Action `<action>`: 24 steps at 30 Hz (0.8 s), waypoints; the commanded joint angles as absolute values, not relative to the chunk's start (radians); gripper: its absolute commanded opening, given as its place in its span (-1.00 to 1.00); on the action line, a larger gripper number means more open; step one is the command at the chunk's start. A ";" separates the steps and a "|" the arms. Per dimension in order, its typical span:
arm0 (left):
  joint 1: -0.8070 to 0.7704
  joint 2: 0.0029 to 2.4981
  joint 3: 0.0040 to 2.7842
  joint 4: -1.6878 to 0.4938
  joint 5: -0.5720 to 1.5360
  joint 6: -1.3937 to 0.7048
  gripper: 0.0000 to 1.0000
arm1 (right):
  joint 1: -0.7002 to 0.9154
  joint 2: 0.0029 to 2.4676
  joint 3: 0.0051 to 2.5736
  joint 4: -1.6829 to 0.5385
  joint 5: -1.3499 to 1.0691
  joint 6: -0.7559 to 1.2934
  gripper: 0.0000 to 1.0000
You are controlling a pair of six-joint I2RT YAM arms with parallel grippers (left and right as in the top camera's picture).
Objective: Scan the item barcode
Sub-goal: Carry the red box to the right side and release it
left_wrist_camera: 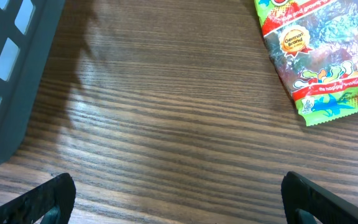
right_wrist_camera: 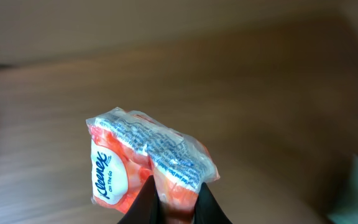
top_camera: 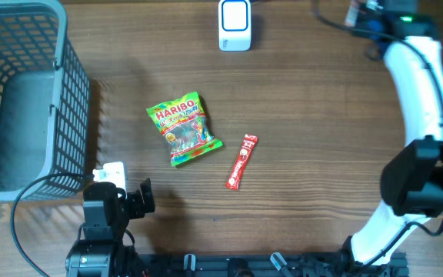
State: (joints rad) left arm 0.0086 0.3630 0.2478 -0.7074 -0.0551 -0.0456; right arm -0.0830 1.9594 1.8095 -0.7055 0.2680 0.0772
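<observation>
The item, an orange Kleenex tissue pack [right_wrist_camera: 148,158], sits in the lower middle of the right wrist view, and my right gripper [right_wrist_camera: 174,186] is shut on its lower end. Its white label faces left and a panel of small print faces the camera. I cannot make out a barcode on it. My right arm [top_camera: 418,85] reaches to the table's back right corner. A white scanner [top_camera: 234,25] stands at the back centre, to the left of that arm. My left gripper [left_wrist_camera: 179,205] hangs open over bare wood near the front left, with nothing between its fingers.
A grey mesh basket [top_camera: 21,100] fills the left side. A green Haribo bag [top_camera: 183,129] and a red stick packet [top_camera: 241,161] lie in the middle. The bag's corner [left_wrist_camera: 328,68] shows at the upper right of the left wrist view.
</observation>
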 commanded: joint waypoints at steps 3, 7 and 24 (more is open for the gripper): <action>0.013 0.361 0.244 -0.704 -0.065 -0.033 1.00 | -0.294 2.001 1.671 -0.668 0.353 0.097 -0.91; 0.013 0.361 0.244 -0.704 -0.065 -0.033 1.00 | -0.447 2.007 1.524 -0.565 0.308 0.140 -0.91; 0.013 0.361 0.244 -0.704 -0.065 -0.033 1.00 | -0.419 1.787 1.436 -0.527 -0.296 0.218 0.99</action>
